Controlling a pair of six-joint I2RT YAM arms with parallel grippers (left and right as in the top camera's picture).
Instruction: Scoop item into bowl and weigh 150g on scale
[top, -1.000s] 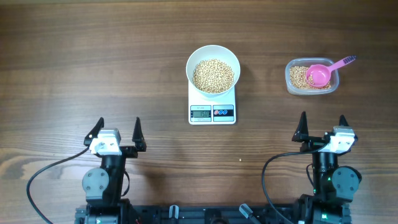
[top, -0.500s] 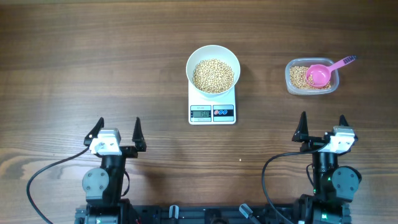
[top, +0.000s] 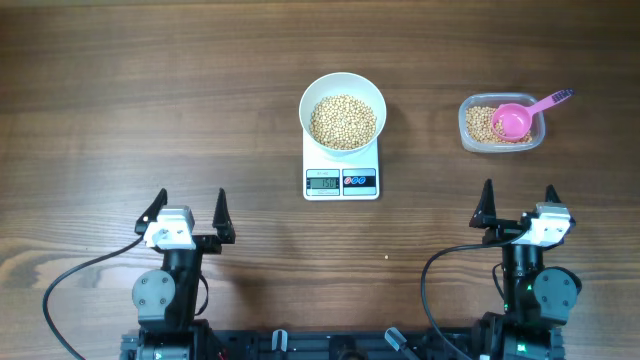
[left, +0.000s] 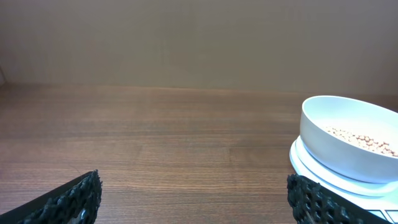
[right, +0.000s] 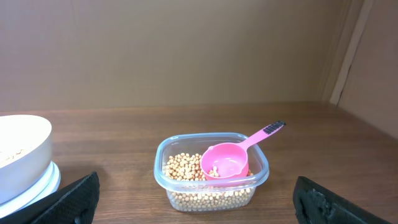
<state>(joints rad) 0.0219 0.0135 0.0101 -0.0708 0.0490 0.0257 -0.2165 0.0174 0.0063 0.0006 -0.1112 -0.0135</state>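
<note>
While nothing on the desk (top: 150, 100) has shifted in the past second, that stillness is itself telling: both arms sit parked at the near edge, and every object lies exactly where it lay a moment ago. At the left, the left gripper (top: 191, 200) is held raised with its fingers spread wide apart and nothing between them; its wrist view shows only bare wood ahead and the bowl off to its right. In the middle stands the white bowl (top: 306, 100), set squarely on the scale (top: 341, 168) and holding a generous heap of tan beans (top: 343, 121) that covers its bottom. The scale's grey display (top: 323, 181) is lit and faces the robot, but its digits are too small to read with certainty. Further right, well apart from the scale, sits the clear plastic tub (top: 463, 120) with a thinner layer of beans left in it, and the pink scoop (top: 512, 121) lies inside it, cup open side up among the beans and handle resting over the far right corner. At the far right, the right gripper (top: 518, 190) is likewise spread open and empty, near the tub but touching nothing. With the scoop put down, both grippers withdrawn and no bean in motion, the scooping appears finished; the task looks done or very nearly so, provided the display reads the target weight.
</note>
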